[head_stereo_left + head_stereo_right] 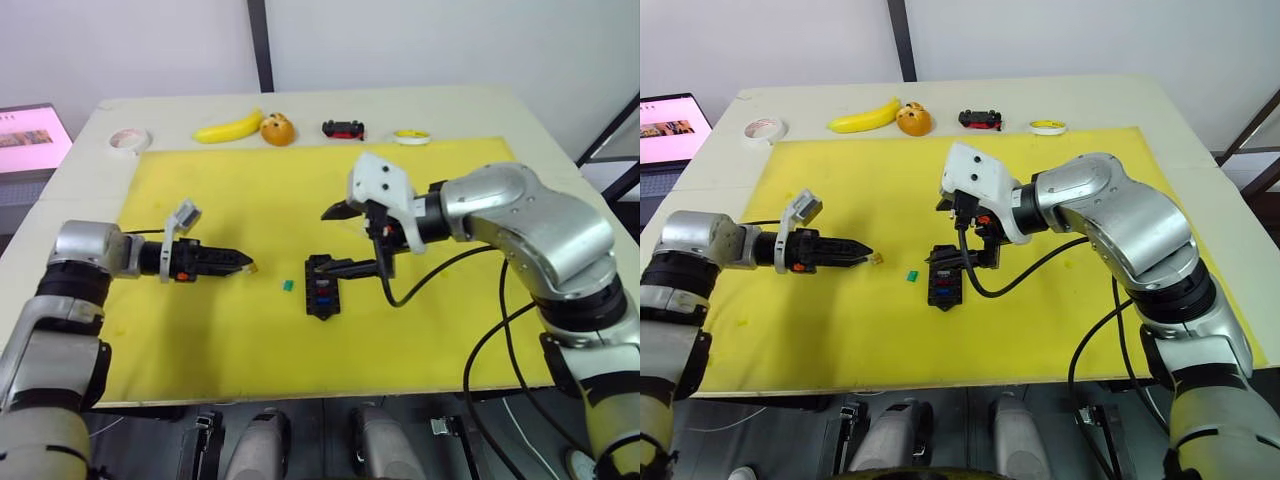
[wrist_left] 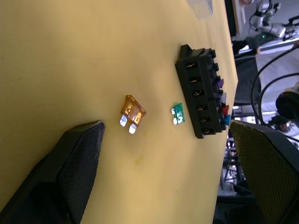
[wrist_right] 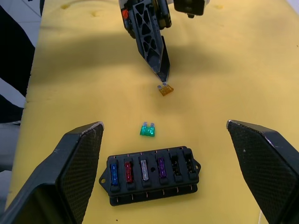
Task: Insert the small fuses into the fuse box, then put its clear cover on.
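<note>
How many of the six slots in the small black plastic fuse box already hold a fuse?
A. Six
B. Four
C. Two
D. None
B: the right wrist view shows the black fuse box holding blue, red, clear and purple fuses, two slots bare, while the green fuse and amber fuse lie loose on the yellow mat.

Head stereo pair: high, looking forward and down over both arms at the yellow mat (image 1: pixel 240 330) on the counter (image 1: pixel 90 150); both eyes share the whole scene, slightly offset. Left wrist camera: low and close to the mat, looking along its fingers (image 2: pixel 70 177) at the fuse box (image 2: pixel 198 93). Right wrist camera: above, looking down on the same fuse box and the amber fuse (image 3: pixel 166 89).
</note>
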`<action>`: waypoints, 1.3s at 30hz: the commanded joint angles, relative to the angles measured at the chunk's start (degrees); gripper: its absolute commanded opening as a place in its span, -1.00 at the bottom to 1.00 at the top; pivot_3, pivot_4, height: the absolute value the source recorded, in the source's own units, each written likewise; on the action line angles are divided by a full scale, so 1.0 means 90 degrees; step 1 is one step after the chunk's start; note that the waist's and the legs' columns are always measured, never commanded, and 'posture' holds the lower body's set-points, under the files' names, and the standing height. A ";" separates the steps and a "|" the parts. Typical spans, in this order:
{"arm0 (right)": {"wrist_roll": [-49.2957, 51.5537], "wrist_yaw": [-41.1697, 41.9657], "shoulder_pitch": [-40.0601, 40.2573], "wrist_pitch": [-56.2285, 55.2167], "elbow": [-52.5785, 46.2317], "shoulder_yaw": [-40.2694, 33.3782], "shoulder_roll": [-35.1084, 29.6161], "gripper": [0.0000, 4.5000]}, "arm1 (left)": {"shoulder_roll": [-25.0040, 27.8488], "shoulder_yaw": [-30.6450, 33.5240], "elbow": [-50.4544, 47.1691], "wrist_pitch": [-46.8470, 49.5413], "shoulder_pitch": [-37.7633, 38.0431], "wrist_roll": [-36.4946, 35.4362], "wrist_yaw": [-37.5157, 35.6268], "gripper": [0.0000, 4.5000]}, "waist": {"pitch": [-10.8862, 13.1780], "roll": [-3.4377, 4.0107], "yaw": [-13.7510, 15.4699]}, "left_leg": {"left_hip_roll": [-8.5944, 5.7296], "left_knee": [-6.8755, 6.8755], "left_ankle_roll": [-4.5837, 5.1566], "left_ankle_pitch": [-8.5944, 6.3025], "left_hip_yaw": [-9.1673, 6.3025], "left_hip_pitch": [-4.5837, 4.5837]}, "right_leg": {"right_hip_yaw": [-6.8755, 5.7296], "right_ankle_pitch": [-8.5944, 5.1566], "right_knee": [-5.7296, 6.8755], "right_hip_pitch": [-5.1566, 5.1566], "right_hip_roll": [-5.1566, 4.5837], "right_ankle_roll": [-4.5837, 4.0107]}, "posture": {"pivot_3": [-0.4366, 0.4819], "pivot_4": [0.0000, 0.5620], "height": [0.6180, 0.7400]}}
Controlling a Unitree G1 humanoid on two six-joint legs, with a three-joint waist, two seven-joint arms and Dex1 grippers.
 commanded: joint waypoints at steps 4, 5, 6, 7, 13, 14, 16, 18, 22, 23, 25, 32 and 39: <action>0.0044 -0.0054 -0.0213 -0.0063 -0.0142 -0.0112 -0.0069 0.98 | -0.0321 -0.0058 -0.0037 0.0087 0.0087 0.0160 -0.0088 1.00 | -0.0001 0.0000 0.0032 | -0.0006 0.0002 0.0000 0.0001 0.0000 0.0000 | -0.0001 0.0000 0.0002 0.0001 -0.0010 0.0001 | -0.05 -0.47 1.00; 0.0034 -0.0066 -0.0217 -0.0067 -0.0133 -0.0105 -0.0064 0.98 | -0.0389 -0.0020 -0.0047 0.0122 0.0095 0.0145 -0.0064 1.00 | -0.0002 0.0001 0.0044 | -0.0008 0.0002 0.0000 0.0000 0.0000 0.0000 | -0.0002 0.0000 0.0002 0.0001 -0.0013 0.0001 | -0.05 -0.47 1.00; 0.0025 -0.0072 -0.0221 -0.0075 -0.0125 -0.0099 -0.0062 0.98 | -0.0444 0.0011 -0.0029 0.0140 0.0099 0.0138 -0.0064 1.00 | -0.0002 0.0001 0.0060 | -0.0009 0.0002 0.0000 0.0001 0.0000 0.0000 | -0.0002 0.0000 0.0003 0.0002 -0.0015 0.0001 | -0.05 -0.47 1.00; 0.0024 -0.0076 -0.0223 -0.0076 -0.0125 -0.0097 -0.0062 0.98 | -0.0472 0.0034 -0.0021 0.0147 0.0104 0.0146 -0.0071 1.00 | -0.0002 0.0000 0.0091 | -0.0010 0.0003 0.0000 0.0001 0.0000 0.0000 | -0.0002 0.0000 0.0003 0.0002 -0.0017 0.0001 | -0.05 -0.47 1.00; 0.0002 -0.0095 -0.0232 -0.0090 -0.0110 -0.0081 -0.0069 0.98 | -0.0747 0.0115 0.0012 0.0114 0.0084 0.0273 -0.0010 1.00 | -0.0004 -0.0003 0.0188 | -0.0016 0.0006 0.0002 -0.0001 0.0002 0.0000 | -0.0003 0.0000 0.0002 0.0005 -0.0026 0.0001 | -0.05 -0.47 1.00; 0.0008 -0.0101 -0.0231 -0.0082 -0.0120 -0.0083 -0.0068 0.98 | -0.0781 0.0126 0.0026 0.0111 0.0077 0.0287 -0.0002 1.00 | -0.0004 -0.0003 0.0189 | -0.0017 0.0006 0.0002 -0.0001 0.0003 0.0000 | -0.0003 0.0000 0.0001 0.0006 -0.0027 0.0001 | -0.05 -0.47 1.00; 0.0014 -0.0107 -0.0227 -0.0076 -0.0131 -0.0086 -0.0069 0.98 | -0.0829 0.0149 0.0056 0.0098 0.0066 0.0314 0.0005 1.00 | -0.0005 -0.0004 0.0189 | -0.0020 0.0008 0.0002 -0.0001 0.0002 0.0000 | -0.0003 0.0000 0.0001 0.0007 -0.0029 0.0001 | -0.05 -0.47 1.00; 0.0022 -0.0115 -0.0219 -0.0068 -0.0141 -0.0093 -0.0074 0.98 | -0.0873 0.0175 0.0076 0.0094 0.0063 0.0329 0.0009 1.00 | -0.0005 -0.0004 0.0189 | -0.0022 0.0008 0.0002 -0.0001 0.0002 0.0000 | -0.0003 0.0000 0.0001 0.0008 -0.0029 0.0001 | -0.05 -0.47 1.00; 0.0045 -0.0133 -0.0201 -0.0037 -0.0171 -0.0111 -0.0082 0.98 | -0.0987 0.0236 0.0009 0.0176 0.0062 0.0310 0.0011 1.00 | -0.0006 -0.0004 0.0202 | -0.0022 0.0008 0.0003 -0.0001 0.0001 0.0000 | -0.0005 0.0000 0.0001 0.0010 -0.0030 0.0001 | -0.05 -0.47 1.00; 0.0050 -0.0136 -0.0198 -0.0032 -0.0173 -0.0114 -0.0083 0.98 | -0.1009 0.0256 0.0008 0.0184 0.0057 0.0310 0.0014 1.00 | -0.0006 -0.0004 0.0203 | -0.0023 0.0009 0.0003 -0.0001 0.0000 0.0000 | -0.0005 0.0000 0.0001 0.0011 -0.0031 0.0001 | -0.05 -0.47 1.00; 0.0058 -0.0142 -0.0196 -0.0023 -0.0182 -0.0117 -0.0081 0.98 | -0.1048 0.0306 0.0020 0.0207 0.0036 0.0307 0.0032 1.00 | -0.0006 -0.0004 0.0206 | -0.0024 0.0009 0.0003 -0.0001 -0.0001 0.0000 | -0.0005 0.0000 0.0001 0.0012 -0.0032 0.0001 | -0.05 -0.47 1.00; 0.0054 -0.0169 -0.0184 -0.0019 -0.0212 -0.0089 -0.0074 0.98 | -0.1110 0.0389 -0.0103 0.0300 0.0080 0.0265 0.0078 1.00 | -0.0006 -0.0004 0.0218 | -0.0026 0.0011 0.0004 -0.0001 -0.0003 0.0000 | -0.0007 0.0000 0.0001 0.0015 -0.0034 0.0001 | -0.05 -0.47 1.00; 0.0044 -0.0172 -0.0189 -0.0048 -0.0201 -0.0064 -0.0064 1.00 | -0.1071 0.0285 -0.0234 0.0156 0.0290 0.0398 0.0167 -0.02 | -0.0006 -0.0005 0.0163 | -0.0025 0.0011 0.0006 -0.0003 -0.0001 0.0000 | -0.0007 0.0000 -0.0001 0.0013 -0.0034 0.0001 | -0.05 -0.47 1.00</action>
